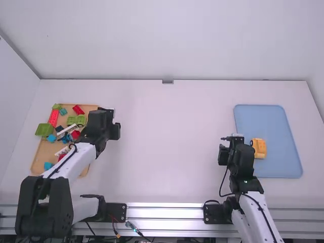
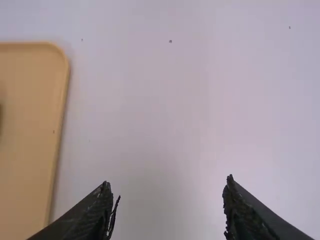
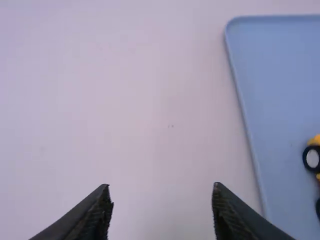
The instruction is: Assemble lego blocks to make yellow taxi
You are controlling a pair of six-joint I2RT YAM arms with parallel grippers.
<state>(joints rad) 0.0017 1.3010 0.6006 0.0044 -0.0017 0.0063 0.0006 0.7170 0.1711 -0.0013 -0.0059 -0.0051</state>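
Note:
My left gripper [image 1: 110, 115] hangs over the right edge of the wooden tray [image 1: 93, 107]; in the left wrist view the left gripper [image 2: 169, 207] is open with bare table between its fingers. My right gripper [image 1: 231, 139] is just left of the blue tray [image 1: 273, 116]; in the right wrist view the right gripper [image 3: 162, 210] stands open and holds nothing. A yellow-orange block vehicle [image 1: 258, 148] lies on the blue tray, partly behind the right arm. One of its black wheels [image 3: 312, 158] shows in the right wrist view.
The wooden tray holds several loose blocks, among them a green block [image 1: 44, 129], a long red block [image 1: 53, 117], a blue block [image 1: 51, 138] and a white piece [image 1: 62, 151]. White table [image 1: 172, 142] lies between the two trays.

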